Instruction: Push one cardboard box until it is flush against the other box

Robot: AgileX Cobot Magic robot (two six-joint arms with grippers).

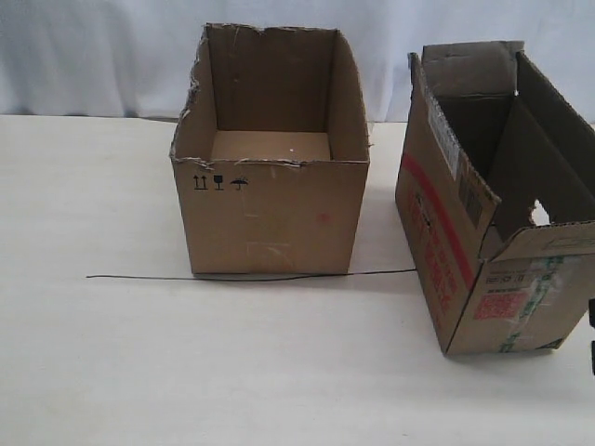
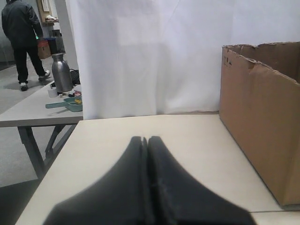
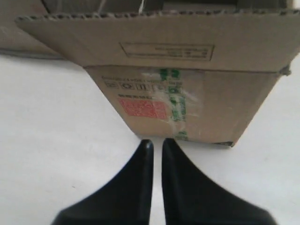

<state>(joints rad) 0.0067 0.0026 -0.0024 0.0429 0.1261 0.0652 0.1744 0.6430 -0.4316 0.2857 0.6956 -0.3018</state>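
exterior view
- the other box [image 1: 270,214]: centre of frame, open top, ragged rim, black handling symbols on its front.
- the cardboard box [image 1: 521,297]: right of frame, turned at an angle, flaps up; a clear strip of table [image 1: 93,353] separates it from the other box.
- black line [image 1: 251,276]: thin, runs along the table at the foot of the other box.

left wrist view
- left gripper [image 2: 145,140]: fingers pressed together, nothing between them, well apart from the other box [image 2: 258,126].

right wrist view
- right gripper [image 3: 153,143]: fingers nearly closed with only a thin slit, gripping nothing, tips just short of the cardboard box's [image 3: 225,112] end face below the red label [image 3: 143,108]; contact cannot be confirmed.

step in hand
- judgement: lining up for the push; boxes not yet flush.

next move
- judgement: press that end face and drive it toward the other box, squaring the angled box as the gap closes.

count
- boxes: two. grippers: two. black line: one. red label: one.
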